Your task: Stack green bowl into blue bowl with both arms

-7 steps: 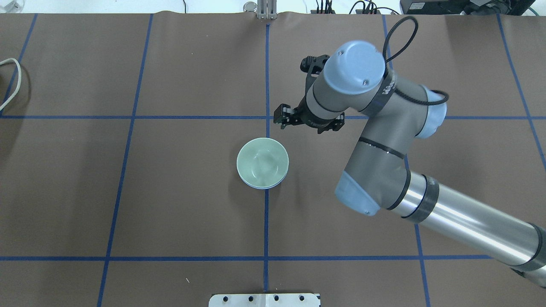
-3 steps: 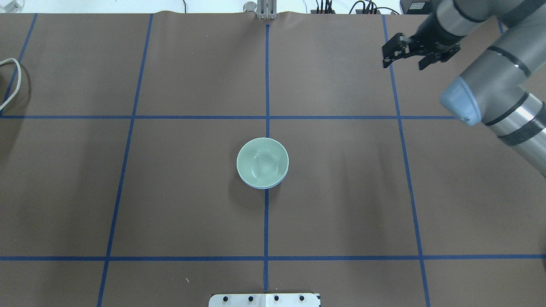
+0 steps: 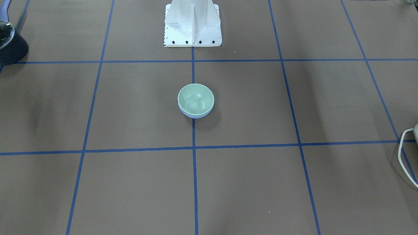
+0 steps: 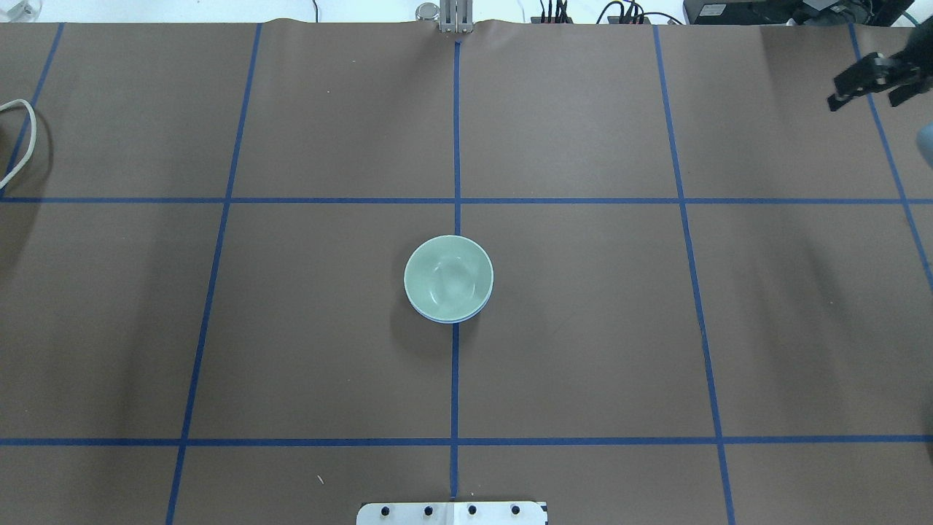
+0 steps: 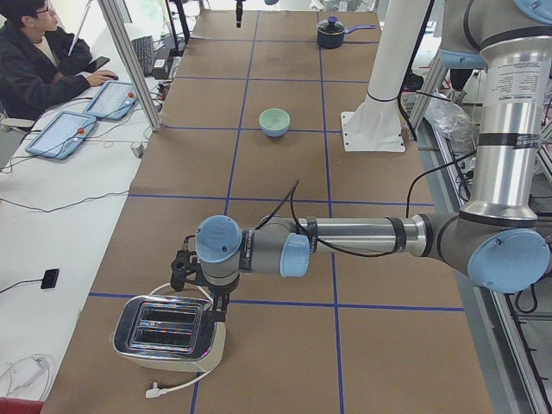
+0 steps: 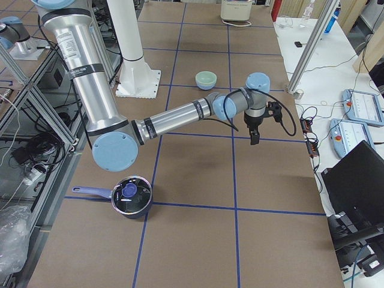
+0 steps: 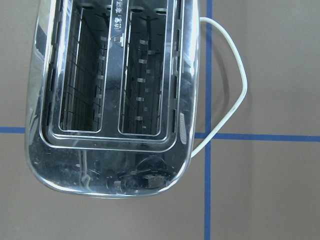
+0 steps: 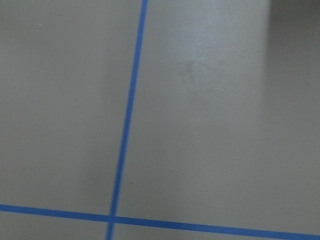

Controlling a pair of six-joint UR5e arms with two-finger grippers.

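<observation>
The green bowl sits nested inside the blue bowl at the table's centre; only a thin blue rim shows beneath it. The stack also shows in the front view, green bowl over blue rim. My right gripper is open and empty, high at the far right back, well away from the bowls. My left gripper hangs over a toaster at the table's left end, far from the bowls. It shows only in the left side view, and it is open.
A chrome toaster with a white cord stands at the table's left end. A dark pot stands at the right end. The white pedestal is in front of the bowls. An operator sits beside the table.
My right arm has swung away from just behind the bowls to the far right back edge, gripper still open. The stacked bowls have not moved.
</observation>
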